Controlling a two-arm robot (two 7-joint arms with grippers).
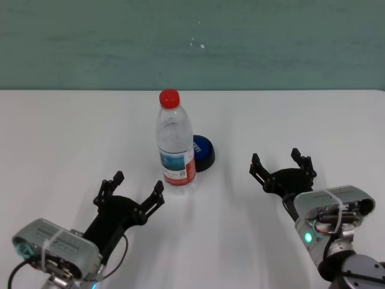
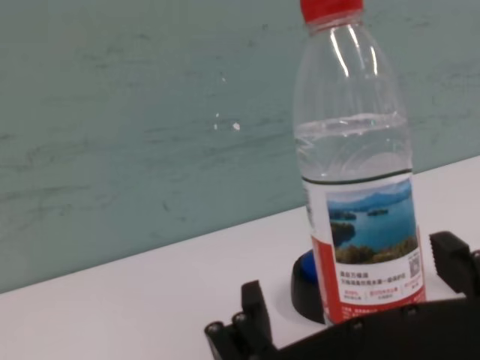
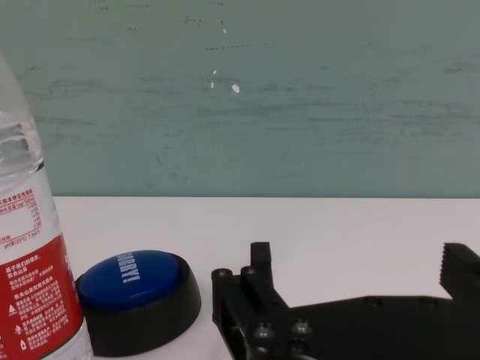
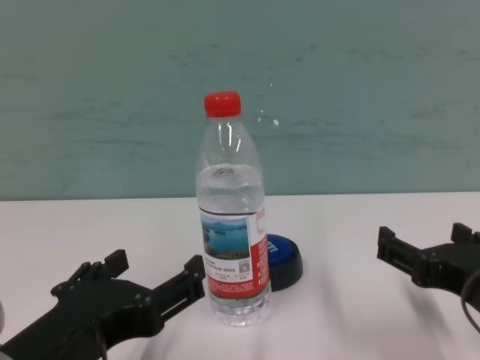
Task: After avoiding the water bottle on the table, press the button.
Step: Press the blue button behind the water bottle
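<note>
currently the water bottle stands upright near the middle of the white desk, red cap on, partly filled with clear liquid, red-and-white label with a blue landscape picture facing the robot; the button sits right behind the bottle and a bit to the robot's right, blue dome on a black base, partly hidden by the bottle in the head and chest views; whether bottle and button touch cannot be told, they are at least just beside each other; left gripper hovers low over the desk on the near left of the bottle, jaws released and spread, its right fingertip just beside the bottle's base, grasping nothing; right gripper is on the right side of the desk, well apart from the bottle and near the button's right, jaws released wide, holding nothing; in the left wrist view the bottle fills the frame ahead with the button peeking out behind it; in the right wrist view the button shows white lettering on its blue top, beside the bottle at the frame edge; a teal wall runs behind the desk
</note>
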